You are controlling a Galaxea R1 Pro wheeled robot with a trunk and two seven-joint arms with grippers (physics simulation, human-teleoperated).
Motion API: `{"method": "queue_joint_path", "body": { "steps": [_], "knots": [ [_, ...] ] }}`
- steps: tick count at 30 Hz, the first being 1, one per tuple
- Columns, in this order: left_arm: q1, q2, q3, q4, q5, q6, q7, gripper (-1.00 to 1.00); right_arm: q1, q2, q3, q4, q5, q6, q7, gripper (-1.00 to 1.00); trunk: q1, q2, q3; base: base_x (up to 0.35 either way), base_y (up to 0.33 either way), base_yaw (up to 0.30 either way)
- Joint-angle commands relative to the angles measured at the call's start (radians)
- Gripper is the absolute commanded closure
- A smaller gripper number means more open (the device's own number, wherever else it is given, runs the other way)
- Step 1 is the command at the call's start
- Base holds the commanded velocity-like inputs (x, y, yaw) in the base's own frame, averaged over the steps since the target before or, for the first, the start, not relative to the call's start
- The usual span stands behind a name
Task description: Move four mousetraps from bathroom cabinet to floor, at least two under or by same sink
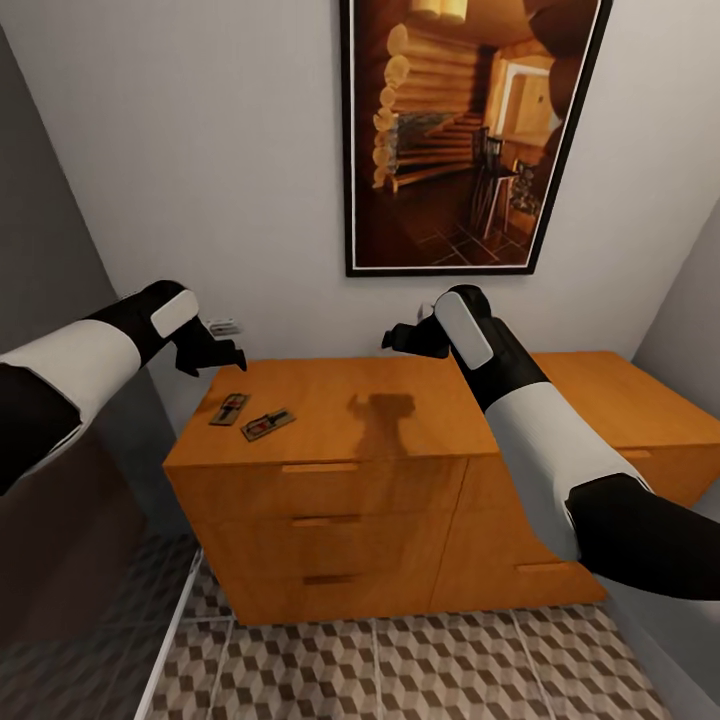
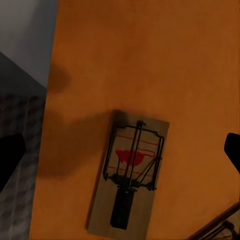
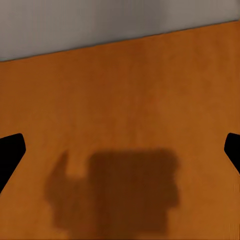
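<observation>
Two mousetraps lie on the flat top of the orange-brown cabinet (image 1: 330, 400) near its left end: one (image 1: 229, 408) closer to the edge, the other (image 1: 268, 423) just right of it. My left gripper (image 1: 222, 357) hovers open just above them. In the left wrist view its dark fingertips (image 2: 10, 156) stand wide apart over one mousetrap (image 2: 129, 175), and a corner of the second mousetrap (image 2: 216, 227) shows beside it. My right gripper (image 1: 398, 340) hangs open over the bare middle of the cabinet top (image 3: 120, 100), casting a shadow there.
The cabinet's drawer fronts (image 1: 320, 520) are closed. The cube-patterned bathroom floor (image 1: 400, 670) lies in front of it. A framed picture (image 1: 465, 130) hangs on the white wall behind. A dark grey wall (image 1: 40, 250) stands close on the left, and another wall (image 1: 690, 310) on the right.
</observation>
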Motion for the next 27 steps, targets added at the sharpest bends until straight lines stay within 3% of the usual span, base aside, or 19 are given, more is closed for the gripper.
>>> {"method": "queue_joint_path", "body": {
  "steps": [1,13,27],
  "knots": [
    [0.001,0.001,-0.004,-0.003,0.011,0.003,0.009,-1.0,-0.001,0.0,0.002,-0.001,-0.01,0.001,-0.01,-1.0,0.0,0.0,-0.001,0.032,0.0,0.0],
    [0.013,0.001,-0.005,-0.001,0.01,0.002,0.009,-1.0,-0.001,0.0,0.002,-0.001,-0.01,0.001,-0.01,-1.0,0.0,0.0,-0.001,0.006,0.0,0.0],
    [0.093,-0.005,-0.005,-0.004,0.009,0.002,0.009,-1.0,-0.001,0.001,0.002,-0.001,-0.01,0.001,-0.01,-1.0,0.0,0.0,-0.001,0.0,0.0,0.0]
  ]
}}
